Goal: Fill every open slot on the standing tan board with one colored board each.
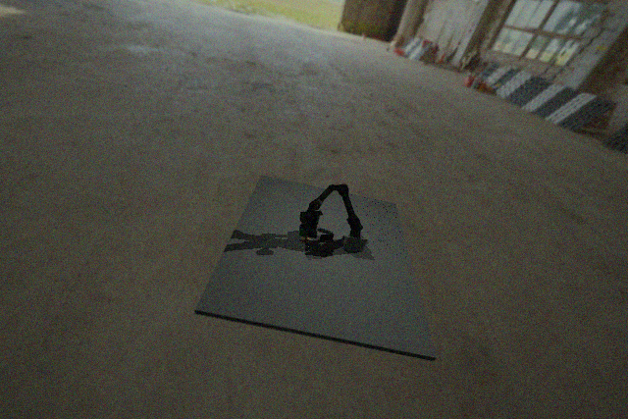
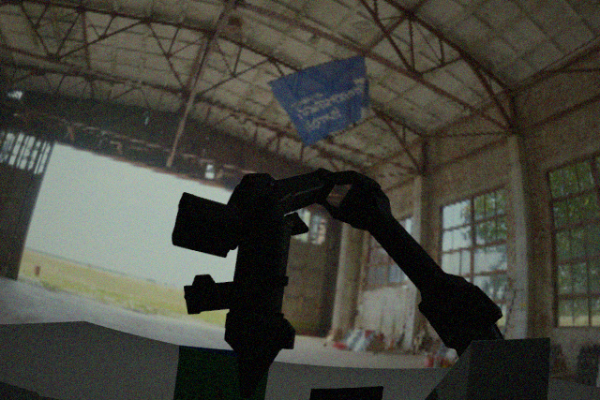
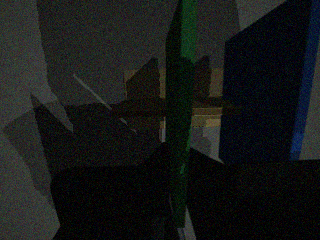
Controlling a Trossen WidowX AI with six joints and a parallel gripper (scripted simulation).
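Tool (image 2: 251,383) (image 3: 171,147) grips green board (image 2: 205,372) (image 3: 179,115); only wrist shows tan.

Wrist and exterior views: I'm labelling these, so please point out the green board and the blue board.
green board (image 3: 179,110) (image 2: 208,375): wrist, shaded middle; exterior, broad face.
blue board (image 3: 262,95) (image 2: 208,349): wrist, broad face; exterior, thin visible strip.

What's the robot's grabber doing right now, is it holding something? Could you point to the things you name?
Gripper (image 2: 247,392) (image 3: 171,147): closed on the green board (image 2: 205,374) (image 3: 179,110), which stands upright between its fingers.
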